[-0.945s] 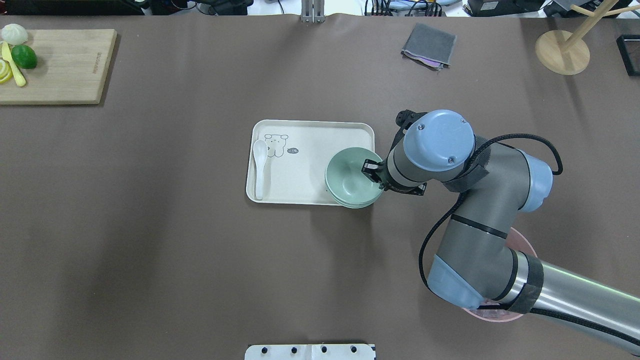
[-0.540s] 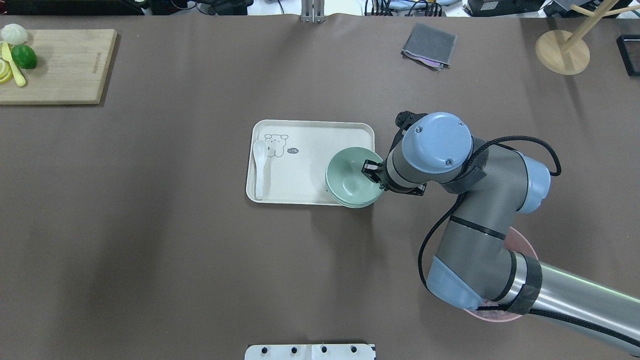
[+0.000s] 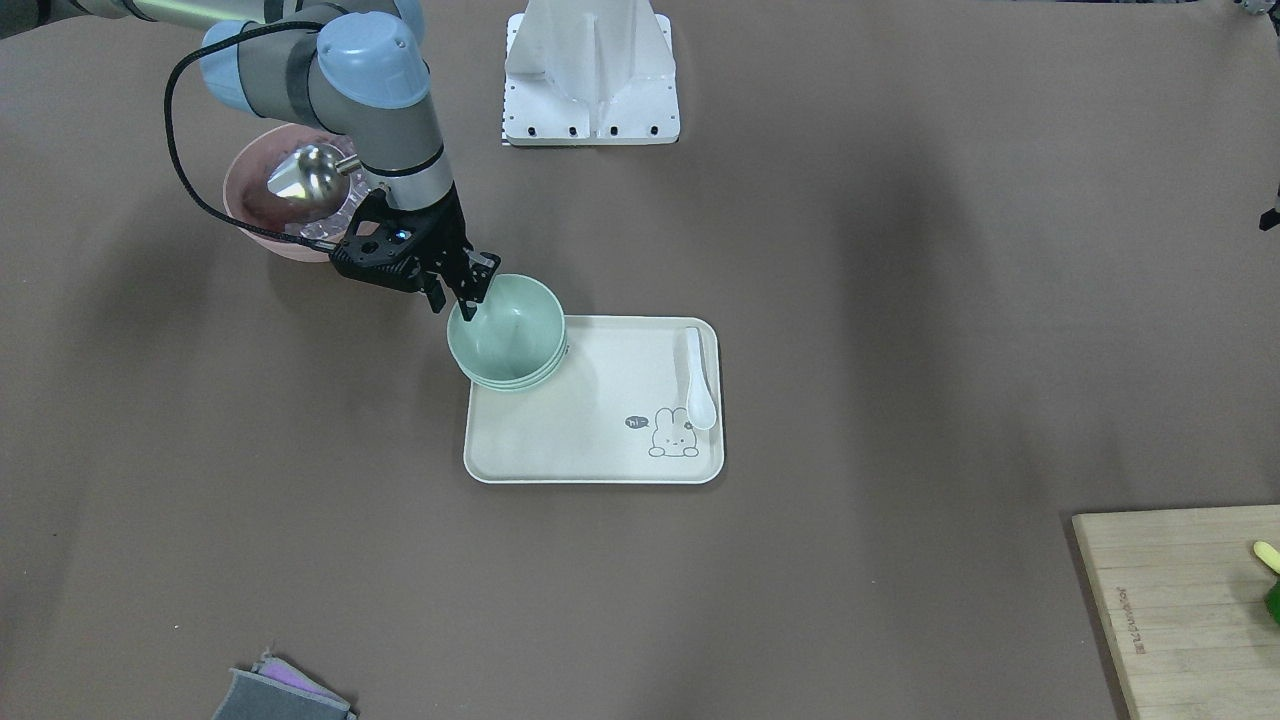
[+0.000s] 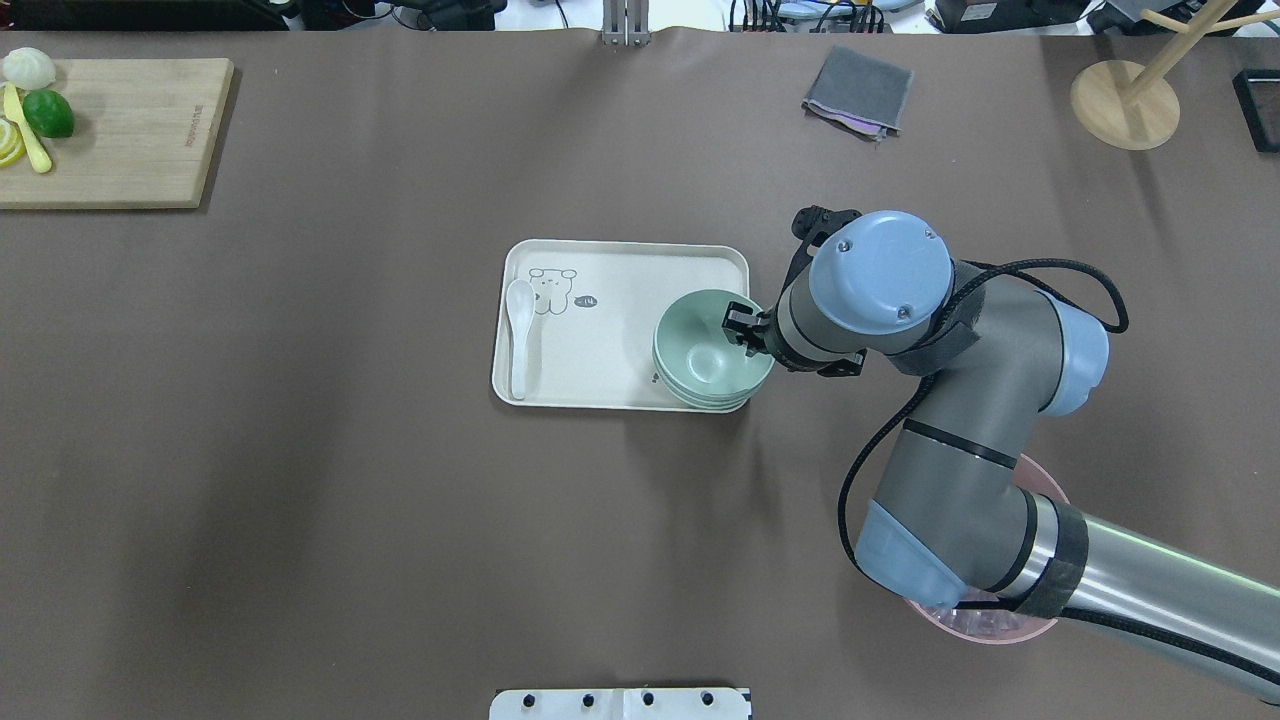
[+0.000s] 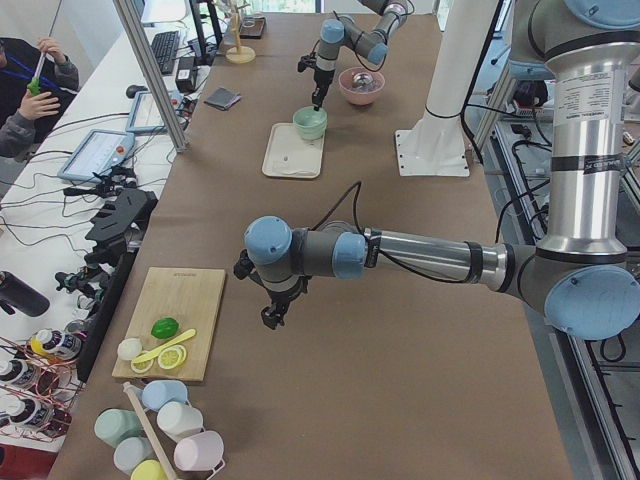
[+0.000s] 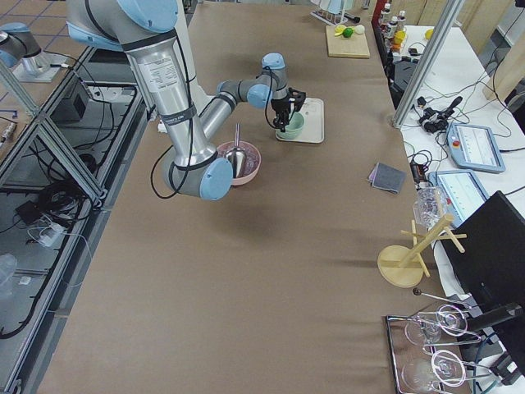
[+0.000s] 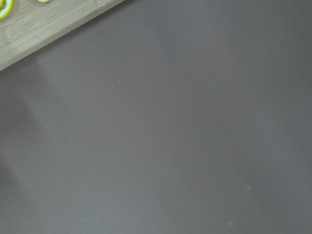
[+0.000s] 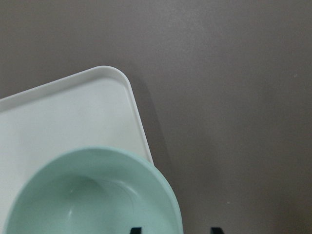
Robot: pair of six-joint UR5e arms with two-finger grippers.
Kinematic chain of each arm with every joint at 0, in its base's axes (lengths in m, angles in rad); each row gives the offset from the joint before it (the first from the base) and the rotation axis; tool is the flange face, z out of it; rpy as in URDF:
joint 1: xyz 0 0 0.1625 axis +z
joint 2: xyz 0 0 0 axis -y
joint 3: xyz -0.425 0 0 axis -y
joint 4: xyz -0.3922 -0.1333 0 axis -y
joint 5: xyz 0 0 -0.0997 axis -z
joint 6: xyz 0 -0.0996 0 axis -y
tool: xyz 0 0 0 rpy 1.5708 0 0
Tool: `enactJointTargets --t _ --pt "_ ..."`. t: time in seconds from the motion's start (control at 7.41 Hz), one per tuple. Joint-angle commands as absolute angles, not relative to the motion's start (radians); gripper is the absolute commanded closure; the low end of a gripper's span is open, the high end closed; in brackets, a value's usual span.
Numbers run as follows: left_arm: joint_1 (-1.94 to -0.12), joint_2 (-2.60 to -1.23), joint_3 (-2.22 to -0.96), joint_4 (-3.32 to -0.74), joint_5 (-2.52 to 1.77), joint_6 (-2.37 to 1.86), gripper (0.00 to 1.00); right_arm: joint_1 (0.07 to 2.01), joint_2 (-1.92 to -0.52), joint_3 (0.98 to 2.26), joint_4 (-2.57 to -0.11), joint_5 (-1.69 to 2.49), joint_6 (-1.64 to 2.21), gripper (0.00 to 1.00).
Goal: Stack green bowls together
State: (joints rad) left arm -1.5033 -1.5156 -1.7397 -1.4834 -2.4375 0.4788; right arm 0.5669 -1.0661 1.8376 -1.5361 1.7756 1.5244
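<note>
Three pale green bowls (image 4: 700, 355) sit nested in one stack on the right end of the cream tray (image 4: 610, 290); the stack also shows in the front view (image 3: 505, 335) and the right wrist view (image 8: 87, 195). My right gripper (image 4: 746, 334) is at the top bowl's right rim, with one finger inside and one outside. The jaws stand apart in the right wrist view (image 8: 174, 229), so it is open. My left gripper (image 5: 271, 316) hangs over bare table near the cutting board; I cannot tell whether it is open or shut.
A white spoon (image 4: 518, 335) lies at the tray's left end. A pink bowl (image 3: 250, 205) with a metal scoop (image 3: 300, 175) stands under my right arm. A cutting board with fruit (image 4: 110, 130), a grey cloth (image 4: 858, 92) and a wooden stand (image 4: 1125, 105) lie at the far edge.
My right wrist has moved slightly toward the table's far side. The top bowl has shifted a little to the right on the stack.
</note>
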Motion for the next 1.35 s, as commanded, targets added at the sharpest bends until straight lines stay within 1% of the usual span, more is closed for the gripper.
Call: enactJointTargets --t 0.0,0.54,0.68,0.81,0.94,1.08,1.22 --pt "-1.505 -1.514 -1.735 -1.483 -2.437 0.479 0.02 0.635 -1.057 1.841 -1.545 1.822 1.476 0.00" --pt "-1.506 -1.497 -1.720 -1.474 -2.419 0.468 0.02 0.764 -1.081 1.839 -1.598 1.896 1.282 0.00" --pt "-1.509 -1.487 -1.677 -1.457 -2.422 0.465 0.02 0.813 -1.112 1.838 -1.597 1.917 1.203 0.00" --pt "-1.582 -1.493 -1.666 -1.442 -2.418 0.444 0.02 0.868 -1.149 1.836 -1.597 1.946 1.099 0.00" --pt "-1.636 -1.502 -1.667 -1.395 -2.415 0.345 0.02 0.927 -1.196 1.836 -1.592 1.980 0.980 0.00" --pt "-1.643 -1.502 -1.674 -1.367 -2.414 0.164 0.02 1.012 -1.241 1.836 -1.594 2.046 0.860 0.00" --pt "-1.647 -1.499 -1.689 -1.377 -2.416 0.078 0.02 1.087 -1.312 1.839 -1.585 2.084 0.733 0.00"
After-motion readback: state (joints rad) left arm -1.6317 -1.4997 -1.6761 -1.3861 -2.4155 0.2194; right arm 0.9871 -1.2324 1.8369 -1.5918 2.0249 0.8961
